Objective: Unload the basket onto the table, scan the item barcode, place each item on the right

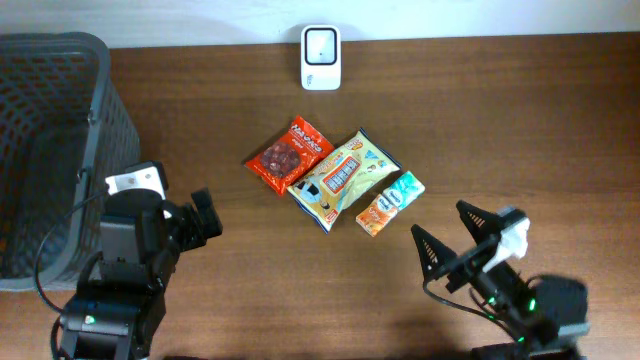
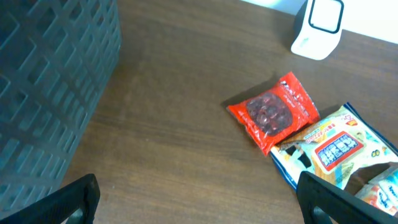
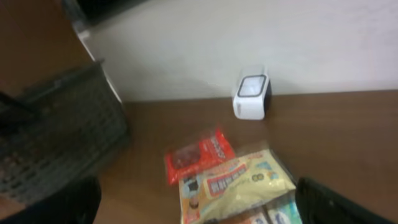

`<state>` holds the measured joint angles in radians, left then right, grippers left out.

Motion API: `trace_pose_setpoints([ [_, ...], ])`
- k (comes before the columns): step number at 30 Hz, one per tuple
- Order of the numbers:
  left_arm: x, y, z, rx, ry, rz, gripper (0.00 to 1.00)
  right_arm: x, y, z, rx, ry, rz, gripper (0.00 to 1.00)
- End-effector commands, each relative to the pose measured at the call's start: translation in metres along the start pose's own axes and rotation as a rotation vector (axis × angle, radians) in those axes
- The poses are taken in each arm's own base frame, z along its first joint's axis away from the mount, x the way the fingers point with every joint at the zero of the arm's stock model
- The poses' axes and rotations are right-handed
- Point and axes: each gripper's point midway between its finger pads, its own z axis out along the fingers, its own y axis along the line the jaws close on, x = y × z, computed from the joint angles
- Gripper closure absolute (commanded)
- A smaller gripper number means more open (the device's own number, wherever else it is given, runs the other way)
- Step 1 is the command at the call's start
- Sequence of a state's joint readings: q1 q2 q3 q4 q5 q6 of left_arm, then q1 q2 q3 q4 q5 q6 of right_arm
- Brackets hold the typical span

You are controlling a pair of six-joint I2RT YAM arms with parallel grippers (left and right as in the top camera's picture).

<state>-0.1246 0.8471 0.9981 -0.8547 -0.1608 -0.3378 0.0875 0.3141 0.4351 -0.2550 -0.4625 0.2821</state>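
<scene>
Three snack packets lie together mid-table: a red one (image 1: 290, 156) (image 2: 273, 113) (image 3: 198, 153), a yellow and blue one (image 1: 343, 178) (image 2: 333, 146) (image 3: 239, 182), and a small orange and teal one (image 1: 390, 203) (image 3: 273, 214). A white barcode scanner (image 1: 321, 57) (image 2: 318, 28) (image 3: 251, 96) stands at the table's far edge. My left gripper (image 1: 207, 222) (image 2: 199, 205) is open over bare wood, left of the packets. At the front right, my right gripper (image 1: 447, 232) (image 3: 199, 208) is open too, just short of the small packet. Neither holds anything.
A dark mesh basket (image 1: 50, 120) (image 2: 43, 93) (image 3: 56, 130) fills the left side of the table, close beside my left arm. A white wall (image 3: 249, 37) rises behind the scanner. Bare wooden tabletop (image 1: 520, 120) lies to the right of the packets.
</scene>
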Motion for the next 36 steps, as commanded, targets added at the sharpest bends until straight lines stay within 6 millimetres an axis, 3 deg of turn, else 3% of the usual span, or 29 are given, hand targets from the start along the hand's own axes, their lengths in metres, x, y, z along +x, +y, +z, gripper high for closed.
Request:
trace_pose_setpoints([
  [1,0.000,0.000,0.000,0.004,-0.001,-0.013,0.01,-0.027,-0.002,0.016,0.047,0.164,-0.017,0.02],
  [3,0.000,0.000,0.000,0.004,-0.001,-0.013,0.01,-0.040,-0.001,0.039,0.021,0.270,0.077,0.02],
  [6,0.000,0.000,0.000,0.004,-0.001,-0.013,0.01,-0.024,0.031,0.063,-0.245,0.426,0.234,0.02],
  [7,0.000,0.000,0.000,0.004,-0.001,-0.013,0.01,-0.021,0.032,0.070,-0.290,0.446,0.254,0.02],
  [10,0.000,0.000,0.000,0.004,-0.001,-0.013,0.01,0.011,0.004,0.096,-0.184,0.561,0.441,0.01],
  [12,0.000,0.000,0.000,0.004,-0.001,-0.013,0.01,0.032,-0.036,0.100,0.077,0.637,0.489,0.01],
  [14,0.000,0.000,0.000,0.004,-0.001,-0.013,0.01,0.040,-0.084,0.086,0.401,0.726,0.452,0.01],
  [15,0.000,0.000,0.000,0.004,-0.001,-0.013,0.01,0.040,-0.095,0.085,0.474,0.754,0.440,0.01],
  [17,0.000,0.000,0.000,0.004,-0.001,-0.013,0.01,0.053,-0.091,0.094,0.431,0.817,0.488,0.00],
  [18,0.000,0.000,0.000,0.004,-0.001,-0.013,0.01,0.060,-0.087,0.096,0.405,0.844,0.508,0.11],
  [19,0.000,0.000,0.000,0.004,-0.001,-0.013,0.01,0.076,-0.082,0.101,0.383,0.904,0.524,0.34],
  [21,0.000,0.000,0.000,0.004,-0.001,-0.013,0.01,0.113,-0.070,0.108,0.370,1.035,0.520,0.52],
  [23,0.000,0.000,0.000,0.004,-0.001,-0.013,0.01,0.145,-0.053,0.121,0.335,1.126,0.481,0.54],
  [25,0.000,0.000,0.000,0.004,-0.001,-0.013,0.01,0.162,-0.044,0.135,0.319,1.141,0.416,0.54],
  [28,0.000,0.000,0.000,0.004,-0.001,-0.013,0.01,0.164,-0.044,0.153,0.376,1.078,0.370,0.54],
  [33,0.000,0.000,0.000,0.004,-0.001,-0.013,0.01,0.131,-0.041,0.205,0.308,0.841,0.399,0.50],
  [34,0.000,0.000,0.000,0.004,-0.001,-0.013,0.01,0.126,-0.047,0.211,0.351,0.792,0.435,0.50],
  [36,0.000,0.000,0.000,0.004,-0.001,-0.013,0.01,0.133,-0.054,0.207,0.425,0.794,0.481,0.50],
])
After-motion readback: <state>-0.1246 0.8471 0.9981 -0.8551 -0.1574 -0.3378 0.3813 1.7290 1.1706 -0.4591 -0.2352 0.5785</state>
